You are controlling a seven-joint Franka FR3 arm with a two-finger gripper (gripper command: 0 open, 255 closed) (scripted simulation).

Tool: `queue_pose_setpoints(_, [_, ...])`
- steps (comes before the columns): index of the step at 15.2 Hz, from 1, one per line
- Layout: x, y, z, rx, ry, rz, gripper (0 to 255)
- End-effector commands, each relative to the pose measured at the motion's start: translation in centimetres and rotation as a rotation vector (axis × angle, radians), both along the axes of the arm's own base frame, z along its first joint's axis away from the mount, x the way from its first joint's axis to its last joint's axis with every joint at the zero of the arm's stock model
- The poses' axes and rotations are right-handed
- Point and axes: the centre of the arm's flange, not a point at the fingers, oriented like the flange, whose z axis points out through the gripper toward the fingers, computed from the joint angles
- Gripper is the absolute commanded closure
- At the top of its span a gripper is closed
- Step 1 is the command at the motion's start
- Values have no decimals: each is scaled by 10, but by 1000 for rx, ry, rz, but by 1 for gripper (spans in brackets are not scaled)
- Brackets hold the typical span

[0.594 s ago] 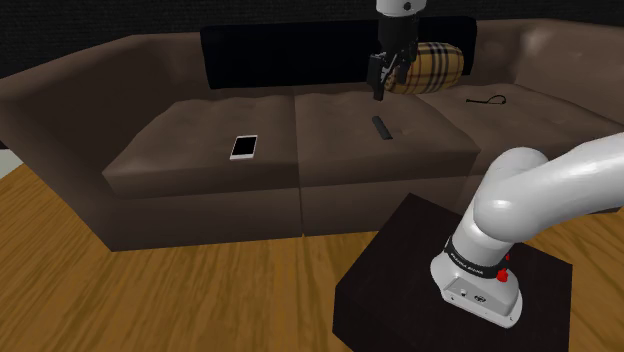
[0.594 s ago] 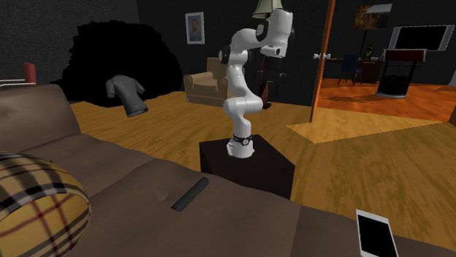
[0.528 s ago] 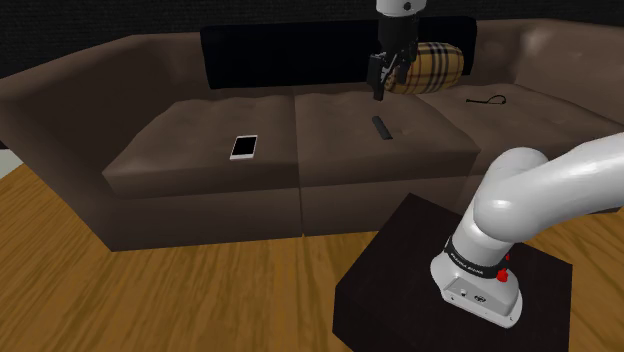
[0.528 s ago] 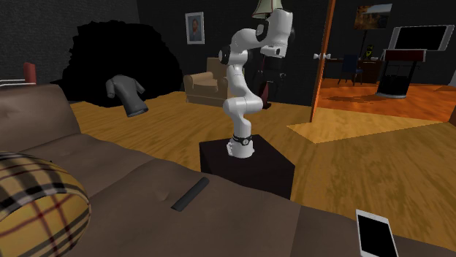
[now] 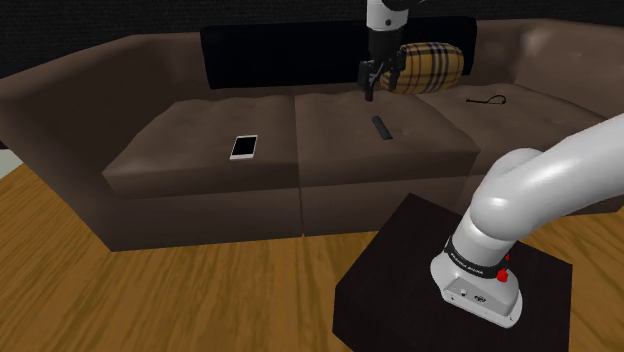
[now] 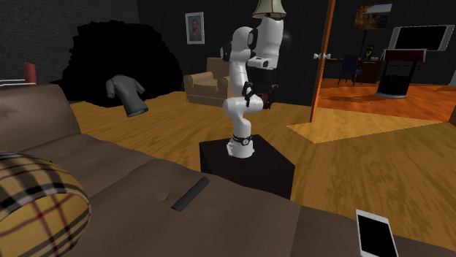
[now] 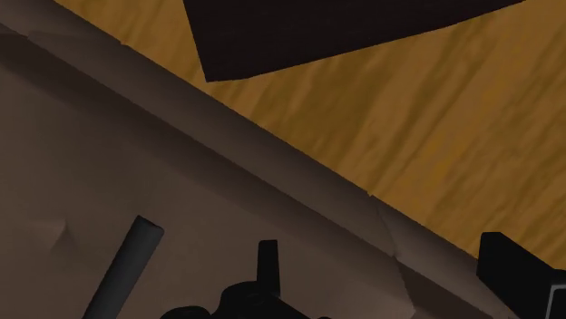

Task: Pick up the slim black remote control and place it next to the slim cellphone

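The jaws hang spread and empty above, slightly off, the slim black remote (image 5: 380,128) (flat on the sofa seat (image 5: 200,130), well apart from the cellphone (image 5: 244,147)), probably lining up a descent

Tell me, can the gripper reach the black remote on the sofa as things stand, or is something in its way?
Probably yes. The gripper hangs over the sofa seat, close to the remote, which lies alone there. The plaid pillow sits further back, apart, so nothing seems to block the descent.
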Motion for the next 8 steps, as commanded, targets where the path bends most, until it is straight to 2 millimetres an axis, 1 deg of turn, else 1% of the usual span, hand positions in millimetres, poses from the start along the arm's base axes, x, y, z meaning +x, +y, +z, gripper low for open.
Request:
queue_pose_setpoints(1, [16,-21,-12,14,7,-37,0])
queue_pose_setpoints(8, [63,-99,-57,62,33,-164,0])
